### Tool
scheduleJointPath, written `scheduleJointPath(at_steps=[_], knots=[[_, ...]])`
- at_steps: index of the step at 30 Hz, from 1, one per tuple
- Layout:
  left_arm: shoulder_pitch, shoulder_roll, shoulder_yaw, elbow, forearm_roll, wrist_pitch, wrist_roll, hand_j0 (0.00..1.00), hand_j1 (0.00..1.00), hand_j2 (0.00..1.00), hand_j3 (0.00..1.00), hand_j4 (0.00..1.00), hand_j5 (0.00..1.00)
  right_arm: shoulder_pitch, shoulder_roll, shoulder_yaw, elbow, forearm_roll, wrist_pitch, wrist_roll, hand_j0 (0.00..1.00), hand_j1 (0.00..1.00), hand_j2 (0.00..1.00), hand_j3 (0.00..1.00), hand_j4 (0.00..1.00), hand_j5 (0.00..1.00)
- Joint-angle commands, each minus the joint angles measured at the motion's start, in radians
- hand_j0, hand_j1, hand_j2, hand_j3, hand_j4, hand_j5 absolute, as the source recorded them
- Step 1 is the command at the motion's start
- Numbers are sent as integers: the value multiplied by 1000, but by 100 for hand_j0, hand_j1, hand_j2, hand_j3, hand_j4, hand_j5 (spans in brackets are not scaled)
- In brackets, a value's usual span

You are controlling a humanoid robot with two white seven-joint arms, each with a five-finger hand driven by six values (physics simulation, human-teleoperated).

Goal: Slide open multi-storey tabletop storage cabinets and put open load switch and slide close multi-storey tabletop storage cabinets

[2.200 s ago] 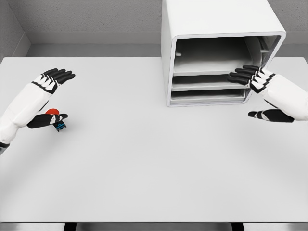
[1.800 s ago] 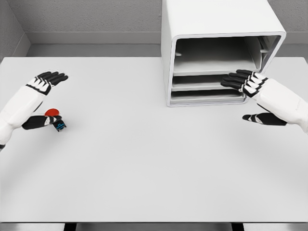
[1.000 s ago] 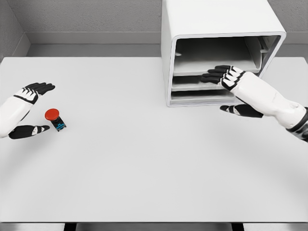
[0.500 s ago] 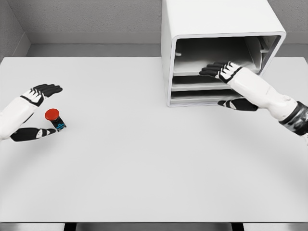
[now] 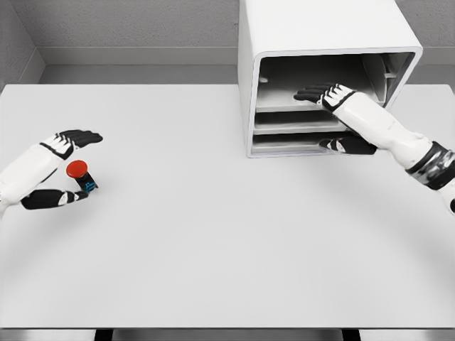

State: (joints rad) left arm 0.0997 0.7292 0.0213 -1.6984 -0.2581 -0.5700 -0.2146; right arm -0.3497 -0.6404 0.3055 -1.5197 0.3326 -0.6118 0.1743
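Note:
The load switch [image 5: 78, 172], a small black and blue block with a red round cap, stands on the white table [image 5: 213, 234] at the far left. My left hand [image 5: 85, 164] is open around it, fingers behind and thumb in front, not touching it. The white multi-storey cabinet [image 5: 320, 28] stands at the back right with its front open, showing three stacked trays. My right hand [image 5: 314, 118] is open at that front. Its fingers [image 5: 316, 92] lie flat on the top tray and its thumb reaches the lowest tray's front edge.
A grey wall runs behind the table. The cabinet's right wall is close beside my right forearm [image 5: 398, 138]. The table's front edge runs along the bottom of the view.
My right hand has travelled left and up from the cabinet's right edge into its opening. My left hand pulled back from the switch, then came forward around it again. The switch has stayed put.

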Motion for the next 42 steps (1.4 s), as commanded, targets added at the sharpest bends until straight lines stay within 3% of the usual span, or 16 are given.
scheduleJointPath(at_steps=[1,7,11,15,22,25,29,32,34,42], knots=[[-2,1,-1,2,37,65,-92,95,95,95,95,95,95,0,5,0,10,-3,1,-1,93,93,93,93,93,93],[-69,1,8,39,88,75,-175,95,95,95,95,95,95,0,7,0,24,29,1,-2,93,93,93,93,93,93],[-114,-5,6,75,83,91,-330,99,99,99,99,99,99,-15,34,0,78,49,1,-1,94,94,94,94,94,94],[-127,-8,12,95,82,78,-396,100,100,100,100,100,100,-41,50,0,122,66,1,-1,94,94,94,94,94,94],[-176,-5,11,174,71,78,-396,100,100,100,100,100,100,-84,73,27,200,80,1,-1,95,95,95,95,95,95],[-190,-8,6,181,8,78,-396,100,100,100,100,100,100,-87,73,40,216,82,1,-1,95,95,95,95,95,95],[-207,-10,-17,198,3,47,-396,100,100,100,100,100,100,-86,73,43,231,117,1,-1,96,96,96,96,96,96],[-236,-13,-18,261,-4,22,-396,100,100,100,100,100,100,-83,71,41,230,118,1,-1,99,99,99,99,99,99],[-279,-13,-58,301,-3,22,-396,100,100,100,100,100,100,-81,71,41,228,118,1,-1,99,99,99,99,99,99],[-282,-13,-90,307,-3,25,-396,100,100,100,100,100,100,-64,61,40,216,123,1,-1,100,100,100,100,100,100]])
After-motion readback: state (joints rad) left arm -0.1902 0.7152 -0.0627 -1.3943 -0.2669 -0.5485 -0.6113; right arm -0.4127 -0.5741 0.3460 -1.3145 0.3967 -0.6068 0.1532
